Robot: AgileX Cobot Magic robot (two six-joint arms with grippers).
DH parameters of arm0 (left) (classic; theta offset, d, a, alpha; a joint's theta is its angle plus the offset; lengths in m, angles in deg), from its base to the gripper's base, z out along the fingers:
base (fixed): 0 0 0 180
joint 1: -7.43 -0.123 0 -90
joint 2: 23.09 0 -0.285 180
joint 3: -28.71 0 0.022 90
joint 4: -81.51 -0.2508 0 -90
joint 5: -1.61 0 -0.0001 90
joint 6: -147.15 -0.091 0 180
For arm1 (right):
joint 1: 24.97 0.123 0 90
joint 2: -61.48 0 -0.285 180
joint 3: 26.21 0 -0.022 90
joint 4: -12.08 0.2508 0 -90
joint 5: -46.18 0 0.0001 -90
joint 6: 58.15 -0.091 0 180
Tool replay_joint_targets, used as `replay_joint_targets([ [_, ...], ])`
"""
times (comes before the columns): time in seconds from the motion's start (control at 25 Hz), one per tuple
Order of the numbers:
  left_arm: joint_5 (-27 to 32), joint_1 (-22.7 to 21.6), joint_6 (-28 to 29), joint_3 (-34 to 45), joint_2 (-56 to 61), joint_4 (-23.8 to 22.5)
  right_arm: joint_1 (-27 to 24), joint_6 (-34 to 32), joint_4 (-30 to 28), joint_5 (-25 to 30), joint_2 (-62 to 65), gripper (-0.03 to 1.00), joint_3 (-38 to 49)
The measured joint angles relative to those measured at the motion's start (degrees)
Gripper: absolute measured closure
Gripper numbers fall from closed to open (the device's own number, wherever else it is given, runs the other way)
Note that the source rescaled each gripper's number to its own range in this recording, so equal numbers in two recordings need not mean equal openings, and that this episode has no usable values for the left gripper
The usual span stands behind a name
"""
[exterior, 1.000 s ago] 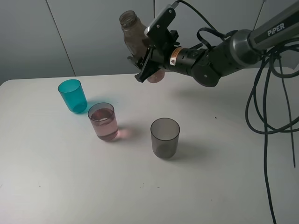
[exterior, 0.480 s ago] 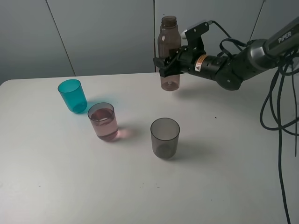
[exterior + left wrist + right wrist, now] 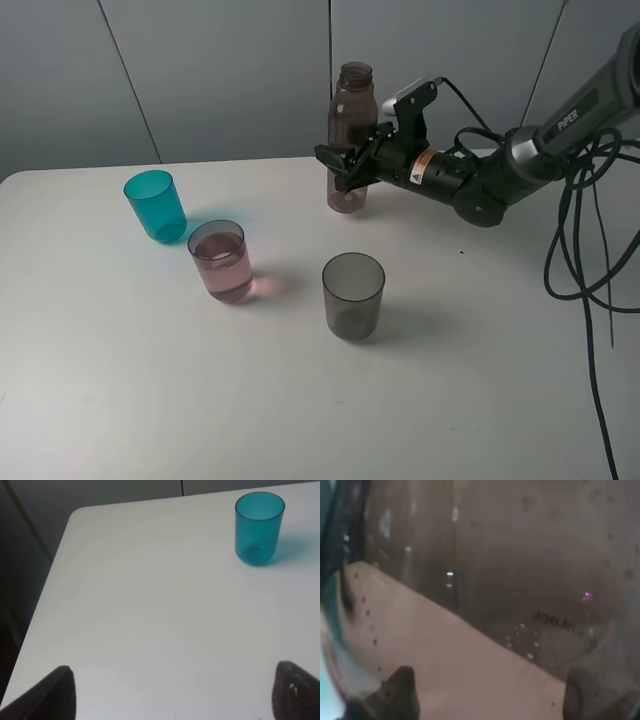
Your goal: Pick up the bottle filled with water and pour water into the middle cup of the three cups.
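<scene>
- Exterior high view: white letters on my right arm (image 3: 540, 140) read "PiPER". A small yellow warning sticker (image 3: 413, 177) sits near the wrist, too small for me to read.
- Same view: my right pincer (image 3: 343, 172) is clamped on the lower half of the bottle (image 3: 351, 120). The bottle stands upright, open neck on top, toward the back of the bench (image 3: 480, 380). I cannot tell whether its base touches the bench or hangs just above it.
- Same view: the three cups stand in a slanting row in front. The teal cup (image 3: 155, 205) is farthest left, the middle cup (image 3: 222, 262) is pink with liquid in it, and the grey cup (image 3: 353, 295) is nearest the front. The bottle is well apart from the middle cup, behind the grey one. Black cables (image 3: 590, 250) hang at the right.
- Left wrist view: my left pincer (image 3: 172, 692) is spread wide, with a dark fingertip in each lower corner and only bare bench (image 3: 150, 605) between them. It holds and touches nothing. The teal cup (image 3: 259, 527) stands upright farther along.
- Right wrist view: the tinted wall of the bottle (image 3: 495, 555) fills the frame, speckled with droplets. Small dark print shows through it reversed and blurred, and I cannot read it. My right pincer (image 3: 495, 695) grips it, both fingertips (image 3: 395, 690) pressed against the plastic.
</scene>
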Motion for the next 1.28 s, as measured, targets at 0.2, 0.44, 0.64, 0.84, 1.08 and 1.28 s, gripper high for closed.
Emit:
replay_joint_targets([
  [0.2,0.0,0.0,0.24,0.0,0.0,0.0,0.0,0.49,-2.98,0.22,-0.7,0.96,-0.02],
  [0.44,0.0,0.0,0.24,0.04,0.0,0.0,0.0,1.48,-4.63,0.54,-1.14,0.96,-0.15],
  [0.64,0.0,0.0,0.24,0.04,0.0,0.0,0.0,2.26,-5.8,0.6,-1.14,0.96,-0.34],
  [0.84,0.0,0.0,0.24,0.04,0.0,0.0,0.0,2.5,-6.12,1.12,-1.14,0.77,-0.34],
  [1.08,0.0,0.0,0.24,0.04,0.0,0.0,0.0,0.18,-6.17,2.42,-1.14,0.0,-0.34],
  [1.28,0.0,0.0,0.24,0.04,0.0,0.0,0.0,-0.89,-6.26,2.92,-1.14,-0.01,-0.34],
])
